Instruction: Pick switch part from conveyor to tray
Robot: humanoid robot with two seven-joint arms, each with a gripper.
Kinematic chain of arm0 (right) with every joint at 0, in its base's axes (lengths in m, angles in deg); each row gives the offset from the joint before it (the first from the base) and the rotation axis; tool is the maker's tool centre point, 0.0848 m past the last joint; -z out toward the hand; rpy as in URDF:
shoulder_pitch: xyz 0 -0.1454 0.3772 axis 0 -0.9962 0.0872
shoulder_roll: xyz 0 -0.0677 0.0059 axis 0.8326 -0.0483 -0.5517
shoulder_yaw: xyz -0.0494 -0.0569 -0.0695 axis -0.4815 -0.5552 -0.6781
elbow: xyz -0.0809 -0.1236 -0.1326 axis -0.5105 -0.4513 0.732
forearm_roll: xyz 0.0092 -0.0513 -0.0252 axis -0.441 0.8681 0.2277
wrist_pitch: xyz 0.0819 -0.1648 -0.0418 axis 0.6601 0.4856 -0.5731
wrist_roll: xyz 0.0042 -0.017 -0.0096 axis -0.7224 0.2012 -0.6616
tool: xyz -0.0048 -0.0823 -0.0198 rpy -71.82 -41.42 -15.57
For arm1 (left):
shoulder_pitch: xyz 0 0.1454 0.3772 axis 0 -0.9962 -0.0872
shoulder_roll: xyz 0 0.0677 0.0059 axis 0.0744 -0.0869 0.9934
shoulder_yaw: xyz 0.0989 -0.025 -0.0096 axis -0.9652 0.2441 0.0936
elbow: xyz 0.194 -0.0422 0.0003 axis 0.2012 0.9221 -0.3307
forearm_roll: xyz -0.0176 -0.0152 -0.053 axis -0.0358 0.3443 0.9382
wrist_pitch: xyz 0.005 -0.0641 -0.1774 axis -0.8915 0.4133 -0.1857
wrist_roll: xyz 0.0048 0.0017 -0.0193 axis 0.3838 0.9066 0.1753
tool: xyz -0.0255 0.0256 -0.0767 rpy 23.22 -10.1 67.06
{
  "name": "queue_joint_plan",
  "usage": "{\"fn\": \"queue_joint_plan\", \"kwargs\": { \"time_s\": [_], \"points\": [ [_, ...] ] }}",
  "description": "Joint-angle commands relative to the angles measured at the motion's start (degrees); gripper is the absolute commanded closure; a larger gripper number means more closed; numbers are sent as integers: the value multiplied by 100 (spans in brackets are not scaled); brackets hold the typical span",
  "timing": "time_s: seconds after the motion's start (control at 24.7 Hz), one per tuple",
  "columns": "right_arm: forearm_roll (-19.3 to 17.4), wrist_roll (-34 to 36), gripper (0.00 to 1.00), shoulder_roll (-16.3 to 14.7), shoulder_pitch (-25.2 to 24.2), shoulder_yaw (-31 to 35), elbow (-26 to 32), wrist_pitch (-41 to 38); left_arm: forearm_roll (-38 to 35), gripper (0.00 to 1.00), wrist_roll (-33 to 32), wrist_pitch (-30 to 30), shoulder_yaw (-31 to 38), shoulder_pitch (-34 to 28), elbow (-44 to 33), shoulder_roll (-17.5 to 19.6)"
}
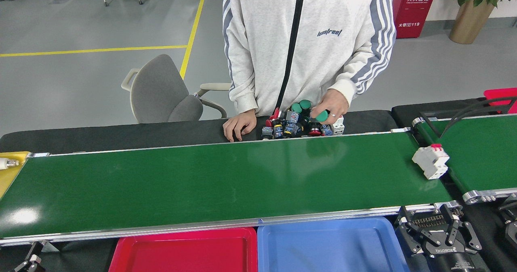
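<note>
- We judge the task barely begun: the red tray [185,250] and blue tray [331,243] below the conveyor [202,183] both lie empty.
- A white switch part [430,161] with a red tab sits at the belt's right end, tilted at the junction with the shorter belt [484,151].
- Our right gripper [438,233] waits low beside the blue tray, fingers spread, gripping nothing.
- Of our left gripper [30,262] only a sliver shows; we cannot tell its state.
- A person's hand [333,106] lifts a green button part from the pile [297,124].

Your right gripper [440,232] sits low at lower right, fingers [455,231] spread apart, pointing roughly level. Your left gripper [29,262] barely visible at bottom left; state unclear.
</note>
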Motion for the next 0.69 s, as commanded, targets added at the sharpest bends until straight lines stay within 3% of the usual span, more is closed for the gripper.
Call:
{"fn": "queue_joint_plan", "kwargs": {
  "time_s": [0.0,0.28,0.45,0.65],
  "points": [
    [-10,-2,0,-50,124,35,54,-19,37,0,55,12,77,52,-52,33],
    [25,-46,0,-85,634,26,-464,-19,46,0,55,-5,103,87,-79,-11],
    [25,-547,0,-190,1205,-18,-1097,-19,46,0,37,-5,112,158,-61,15],
    [34,-626,0,-129,2014,-466,-2073,8,-7,0,20,-14,24,184,-79,42]
  ]
}}
